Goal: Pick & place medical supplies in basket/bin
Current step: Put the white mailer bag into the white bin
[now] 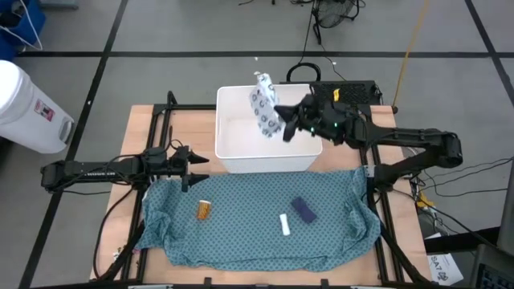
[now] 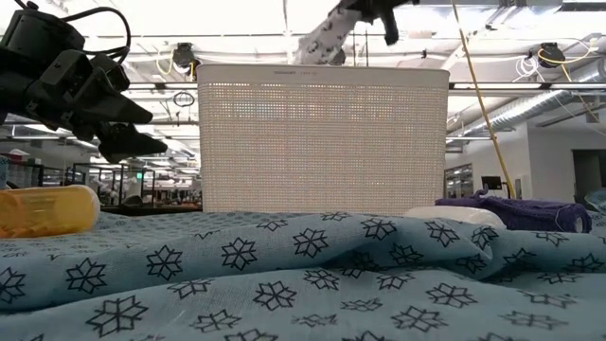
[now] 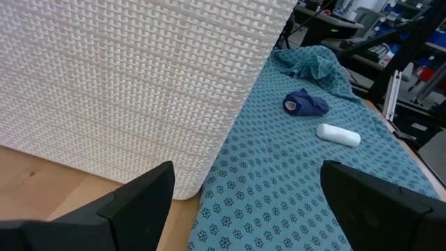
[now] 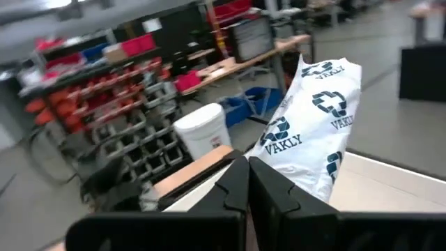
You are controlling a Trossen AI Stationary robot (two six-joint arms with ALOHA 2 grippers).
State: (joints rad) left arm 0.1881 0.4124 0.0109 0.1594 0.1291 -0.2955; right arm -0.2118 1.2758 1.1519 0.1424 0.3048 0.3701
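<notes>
Medical supplies are lying only partly sorted around the large white rectangular plastic tub (image 1: 233, 156) with its woven-textured walls. The right gripper (image 1: 287, 120) is pinching the flat white packet with dark ring prints (image 1: 263, 104) between closed fingers and is holding it in the air above the tub's open interior, so this item is not yet released. Nothing else is showing inside the tub. Three items are waiting on the teal patterned cloth (image 1: 241, 233) spread just in front of the tub: the orange pill bottle with white cap (image 1: 204, 210), the small white tube (image 1: 284, 225) and the dark blue oblong block (image 1: 303, 209). The left gripper (image 1: 193, 167) is hanging by the tub's front left corner, fingers spread and empty.
</notes>
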